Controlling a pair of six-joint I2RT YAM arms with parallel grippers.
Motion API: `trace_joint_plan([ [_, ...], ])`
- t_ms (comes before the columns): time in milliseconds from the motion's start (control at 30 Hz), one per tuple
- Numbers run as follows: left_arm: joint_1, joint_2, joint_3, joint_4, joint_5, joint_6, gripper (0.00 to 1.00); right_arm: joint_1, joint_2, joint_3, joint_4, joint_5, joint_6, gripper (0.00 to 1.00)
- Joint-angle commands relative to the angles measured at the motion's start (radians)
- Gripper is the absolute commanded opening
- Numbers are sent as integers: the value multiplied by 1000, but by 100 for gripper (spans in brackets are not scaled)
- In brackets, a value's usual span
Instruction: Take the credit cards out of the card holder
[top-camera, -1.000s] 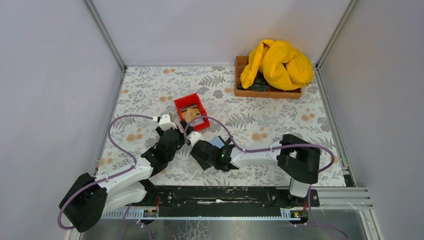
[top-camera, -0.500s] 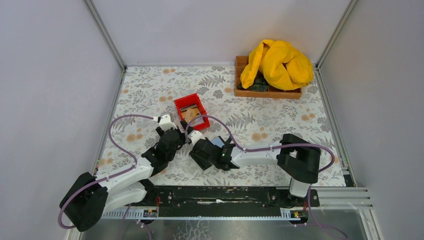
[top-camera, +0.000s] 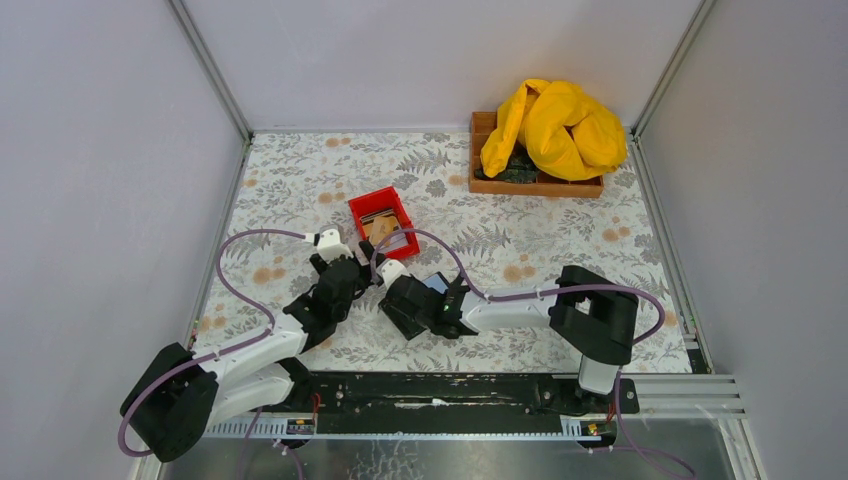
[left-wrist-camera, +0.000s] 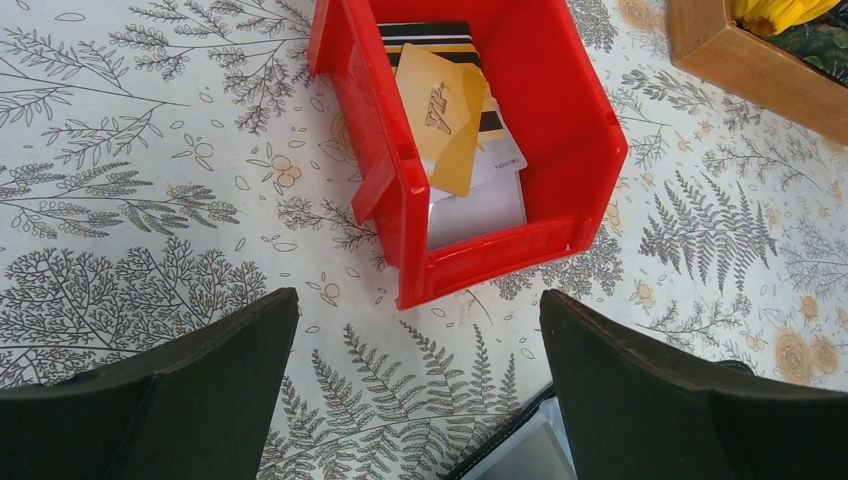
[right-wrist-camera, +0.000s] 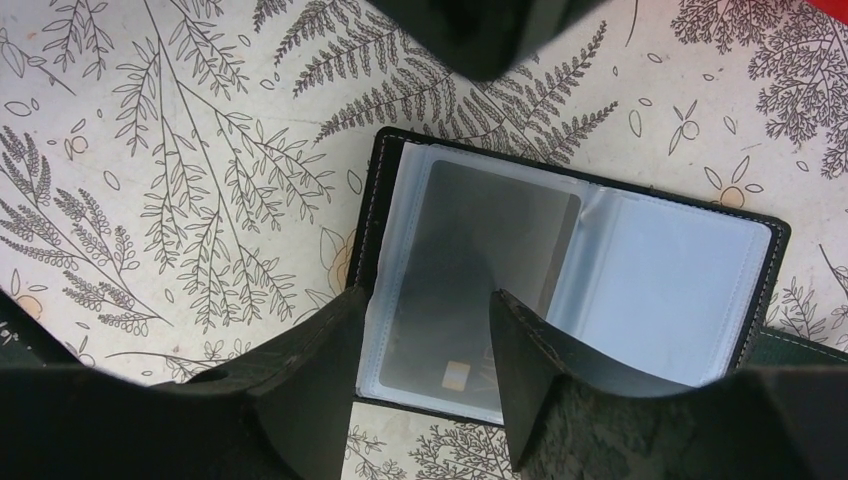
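Note:
The black card holder (right-wrist-camera: 660, 290) lies open on the table, its grey-blue sleeves up; its blue face shows in the top view (top-camera: 435, 284) and a corner in the left wrist view (left-wrist-camera: 520, 455). A dark grey card (right-wrist-camera: 480, 260) with a gold chip sits in its left sleeve. My right gripper (right-wrist-camera: 425, 350) is open, jaws straddling that sleeve's near edge; it also shows in the top view (top-camera: 402, 302). My left gripper (left-wrist-camera: 420, 350) is open and empty just short of the red bin (left-wrist-camera: 480, 265), and shows in the top view (top-camera: 355, 268). Several credit cards (left-wrist-camera: 450, 110) lie in the bin.
The red bin (top-camera: 372, 200) stands just beyond both grippers. A brown wooden tray (top-camera: 482, 182) with a yellow cloth (top-camera: 555, 125) sits at the back right. Purple cables loop over the arms. Metal rails edge the table.
The right arm has shifted slightly left over the card holder. The left arm has barely moved.

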Motion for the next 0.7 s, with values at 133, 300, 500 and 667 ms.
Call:
trace_joint_plan([
  [133, -8, -7, 25, 43, 21, -4, 98, -39, 37, -16, -11, 6, 18, 51],
  [300, -7, -14, 24, 42, 18, -4, 98, -40, 45, -17, -23, 19, 18, 44],
  [500, -7, -20, 24, 38, 17, -4, 98, -40, 50, -14, -28, 21, 19, 34],
  [667, -8, -22, 24, 37, 16, -4, 98, -40, 53, -11, -33, 25, 24, 20],
])
